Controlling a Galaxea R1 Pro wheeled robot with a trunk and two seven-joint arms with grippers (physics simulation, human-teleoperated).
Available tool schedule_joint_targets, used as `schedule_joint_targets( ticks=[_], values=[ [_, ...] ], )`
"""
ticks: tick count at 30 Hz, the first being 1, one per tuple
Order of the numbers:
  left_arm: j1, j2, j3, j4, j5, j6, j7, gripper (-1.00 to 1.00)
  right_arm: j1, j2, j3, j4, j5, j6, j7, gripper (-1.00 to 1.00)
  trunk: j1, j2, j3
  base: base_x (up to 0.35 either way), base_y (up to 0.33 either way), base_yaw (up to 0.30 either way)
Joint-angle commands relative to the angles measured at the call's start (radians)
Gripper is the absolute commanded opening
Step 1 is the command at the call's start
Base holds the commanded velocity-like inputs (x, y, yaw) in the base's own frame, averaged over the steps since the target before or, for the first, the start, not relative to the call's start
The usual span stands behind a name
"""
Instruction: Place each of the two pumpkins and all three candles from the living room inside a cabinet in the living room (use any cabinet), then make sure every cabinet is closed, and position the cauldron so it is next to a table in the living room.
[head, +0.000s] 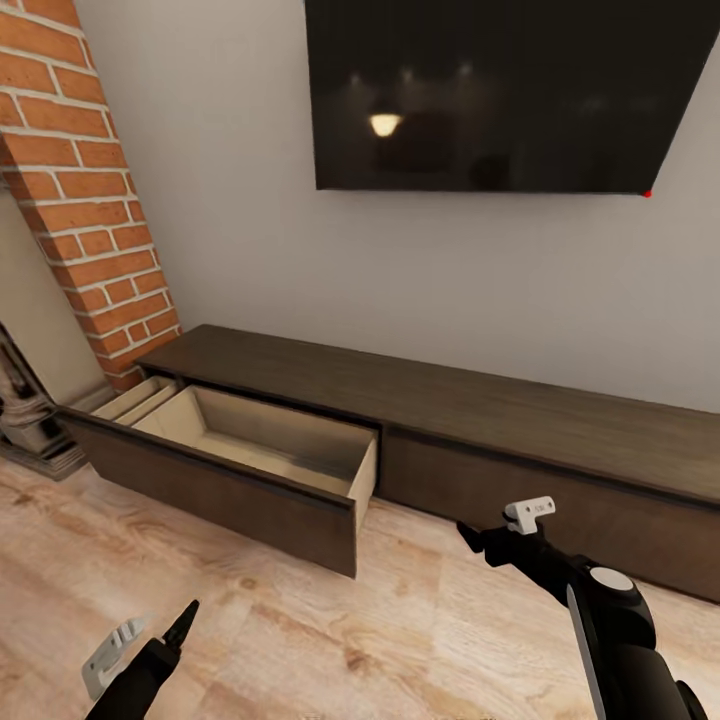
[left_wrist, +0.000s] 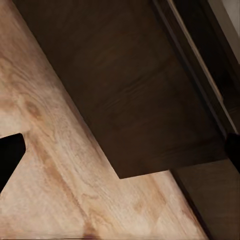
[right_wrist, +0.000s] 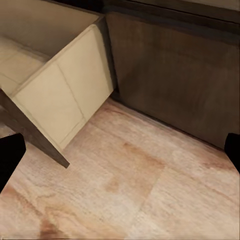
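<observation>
So closest to me are the two arms, both hanging low over the wood floor (head: 300, 640). The left gripper (head: 185, 622) is down at the bottom, just a dark pointed tip in the head view; in its wrist view the black fingertips (left_wrist: 10, 155) sit way out at both sides with only floor and drawer front between them, so it's spread open and holding nothing. The right gripper (head: 470, 535) is a bit further in, pointing toward the gap beside the drawer, and its wrist view tells the same story: fingertips (right_wrist: 10, 155) at opposite sides, nothing between, open and empty. Just past them is the cabinet (head: 560, 420), long and low along the wall, dark brown. Its left drawer (head: 260, 450) is pulled right out over the floor, pale wood inside, and as far as I can see there's nothing in it. A second pale compartment peeks out at its far left end. The section right of the drawer is shut flush. Left of the cabinet stands the brick fireplace (head: 90, 200), with some dark carved thing at its foot that I can't make out. Above the cabinet, on the grey wall, hangs a big black TV (head: 510, 90) with a lamp reflection in it.
</observation>
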Motion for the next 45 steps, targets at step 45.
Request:
schedule_joint_targets(
  ticks=[45],
  values=[
    [-0.322, 0.009, -0.41, 0.001, -0.135, 0.361, 0.855, 1.0, 0.023, 0.007, 0.01, -0.001, 0.012, -0.003, 0.008, 1.0, 0.0, 0.0, -0.001, -0.153, -0.25, 0.293]
  ],
)
